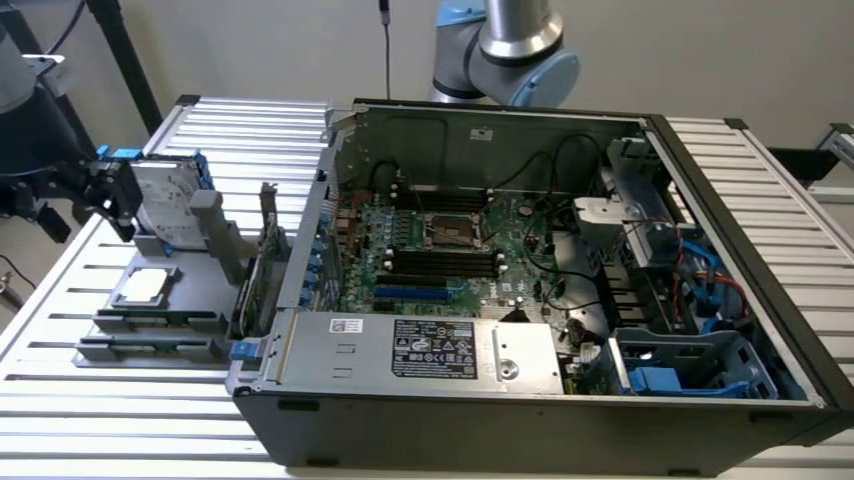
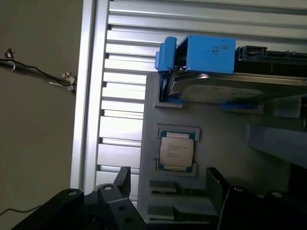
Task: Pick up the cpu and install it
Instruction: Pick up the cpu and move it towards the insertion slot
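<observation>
The cpu point(image 2: 176, 151) has a dull, matt silver metal top. The hard drive point(image 2: 230, 88) shows smoother, brighter metal, set in a blue plastic frame point(image 2: 206, 52). The fixture point(image 2: 225, 139) looks like matt grey plastic. The table point(image 2: 124, 67) is ribbed, pale metal with a soft sheen. The computer case point(image 1: 534, 420) is dark, matt metal.

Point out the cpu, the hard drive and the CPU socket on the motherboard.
cpu point(image 2: 176, 152): wrist view, centre of its silver metal top.
hard drive point(image 2: 225, 90): wrist view, on its silver face.
CPU socket point(image 1: 458, 232): exterior view, centre of the socket.
</observation>
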Available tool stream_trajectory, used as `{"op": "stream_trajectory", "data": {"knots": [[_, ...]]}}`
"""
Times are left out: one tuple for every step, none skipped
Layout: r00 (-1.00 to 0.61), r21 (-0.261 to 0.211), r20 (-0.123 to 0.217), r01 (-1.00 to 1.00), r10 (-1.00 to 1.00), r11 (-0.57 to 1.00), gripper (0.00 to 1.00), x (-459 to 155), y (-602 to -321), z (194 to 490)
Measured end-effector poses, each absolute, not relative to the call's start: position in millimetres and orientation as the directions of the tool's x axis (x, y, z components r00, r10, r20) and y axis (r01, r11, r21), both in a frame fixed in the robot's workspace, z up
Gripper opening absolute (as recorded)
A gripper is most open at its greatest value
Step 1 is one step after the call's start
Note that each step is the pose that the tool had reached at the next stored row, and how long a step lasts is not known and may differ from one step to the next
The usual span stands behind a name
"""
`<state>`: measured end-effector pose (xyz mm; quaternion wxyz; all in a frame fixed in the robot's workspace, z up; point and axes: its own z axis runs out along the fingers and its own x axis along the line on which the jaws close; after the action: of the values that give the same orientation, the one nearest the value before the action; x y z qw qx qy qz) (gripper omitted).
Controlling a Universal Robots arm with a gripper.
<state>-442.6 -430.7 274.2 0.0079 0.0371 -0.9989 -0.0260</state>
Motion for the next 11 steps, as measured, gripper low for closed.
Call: {"op": "stream_trajectory", "data": {"knots": [[-0.997, 0.052, 0.014, -0.074, -0.075, 0.996, 0.73, -443, -430, 272], [-0.997, 0.052, 0.014, -0.074, -0.075, 0.996, 0.73, -443, -429, 271], [-0.997, 0.052, 0.013, -0.074, -0.075, 0.996, 0.73, -443, -429, 269], [-0.997, 0.052, 0.013, -0.074, -0.075, 0.996, 0.73, -443, -428, 267], [-0.997, 0.052, 0.013, -0.074, -0.075, 0.996, 0.73, -443, -427, 265], [-0.997, 0.052, 0.014, -0.074, -0.075, 0.996, 0.73, -443, -427, 263], [-0.997, 0.052, 0.014, -0.074, -0.075, 0.996, 0.73, -443, -427, 261], [-0.997, 0.052, 0.013, -0.074, -0.075, 0.996, 0.73, -442, -427, 260], [-0.997, 0.052, 0.013, -0.074, -0.075, 0.996, 0.73, -442, -426, 258], [-0.997, 0.052, 0.013, -0.074, -0.075, 0.996, 0.73, -442, -426, 256], [-0.997, 0.052, 0.013, -0.074, -0.075, 0.996, 0.73, -442, -426, 254]]}}
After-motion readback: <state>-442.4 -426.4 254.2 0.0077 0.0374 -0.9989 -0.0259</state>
